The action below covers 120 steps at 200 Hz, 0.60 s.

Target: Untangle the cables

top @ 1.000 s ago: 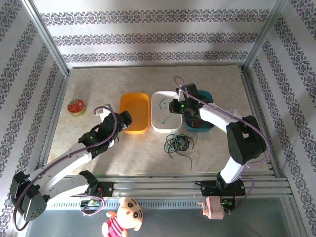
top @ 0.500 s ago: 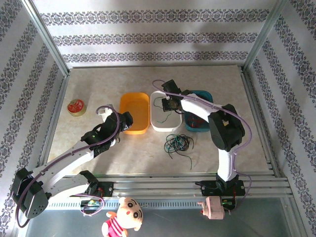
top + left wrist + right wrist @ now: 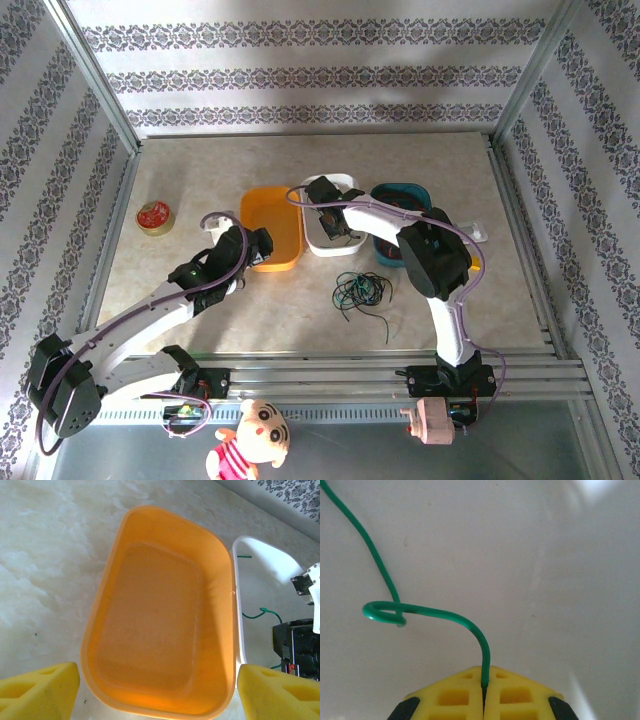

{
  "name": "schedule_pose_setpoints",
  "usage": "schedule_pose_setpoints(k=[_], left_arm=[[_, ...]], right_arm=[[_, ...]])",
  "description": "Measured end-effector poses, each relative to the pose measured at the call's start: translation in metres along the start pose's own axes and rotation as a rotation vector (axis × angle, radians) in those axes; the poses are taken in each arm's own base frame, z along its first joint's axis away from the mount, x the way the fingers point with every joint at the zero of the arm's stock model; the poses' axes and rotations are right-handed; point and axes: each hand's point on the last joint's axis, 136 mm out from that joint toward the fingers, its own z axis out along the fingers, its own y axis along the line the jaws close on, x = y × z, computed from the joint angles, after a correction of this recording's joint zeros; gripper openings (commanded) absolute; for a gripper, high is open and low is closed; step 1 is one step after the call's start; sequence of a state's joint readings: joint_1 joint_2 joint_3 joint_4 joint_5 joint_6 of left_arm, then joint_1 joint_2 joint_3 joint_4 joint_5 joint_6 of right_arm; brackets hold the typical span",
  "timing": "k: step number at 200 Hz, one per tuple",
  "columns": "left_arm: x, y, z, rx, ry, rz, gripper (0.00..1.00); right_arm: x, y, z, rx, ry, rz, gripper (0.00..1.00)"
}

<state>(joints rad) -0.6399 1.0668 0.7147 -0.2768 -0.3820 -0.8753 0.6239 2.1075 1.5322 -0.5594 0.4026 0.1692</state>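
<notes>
Striped wallpaper (image 3: 300,75) rings a pale marbled surface (image 3: 200,170). The right end effector (image 3: 483,682) clamps a green cable (image 3: 420,609) inside the white tray (image 3: 545,555). The left end effector (image 3: 159,692) gapes over the orange tray (image 3: 150,630) alongside. Other cables (image 3: 360,290) lie tangled just nearward.

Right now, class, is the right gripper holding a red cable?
No, the right gripper is shut on a green cable, which rises from between its yellow pads.
</notes>
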Motion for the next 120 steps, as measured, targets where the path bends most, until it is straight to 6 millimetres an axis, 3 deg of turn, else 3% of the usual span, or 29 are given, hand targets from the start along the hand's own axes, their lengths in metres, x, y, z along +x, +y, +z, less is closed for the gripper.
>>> schedule_pose_setpoints(k=[29,74,81,89,95,120], left_arm=[[-0.001,-0.008,0.001,0.023,0.016,0.025,0.82],[-0.002,-0.017,0.000,0.056,0.022,0.035,0.82],[-0.001,-0.018,0.001,0.059,0.026,0.041,0.82],[0.000,-0.019,0.001,0.062,0.031,0.049,0.82],[0.001,-0.019,0.002,0.064,0.035,0.056,0.83],[0.000,-0.027,0.001,0.089,0.050,0.094,0.83]], right_arm=[[0.007,0.005,-0.001,-0.034,0.021,0.016,0.00],[0.035,0.004,-0.011,-0.072,0.064,0.082,0.00],[0.036,0.004,-0.013,-0.076,0.063,0.093,0.05],[0.035,0.003,-0.017,-0.079,0.057,0.109,0.25],[0.033,0.002,-0.019,-0.080,0.050,0.117,0.34],[0.019,-0.005,-0.039,-0.090,-0.007,0.163,0.44]])
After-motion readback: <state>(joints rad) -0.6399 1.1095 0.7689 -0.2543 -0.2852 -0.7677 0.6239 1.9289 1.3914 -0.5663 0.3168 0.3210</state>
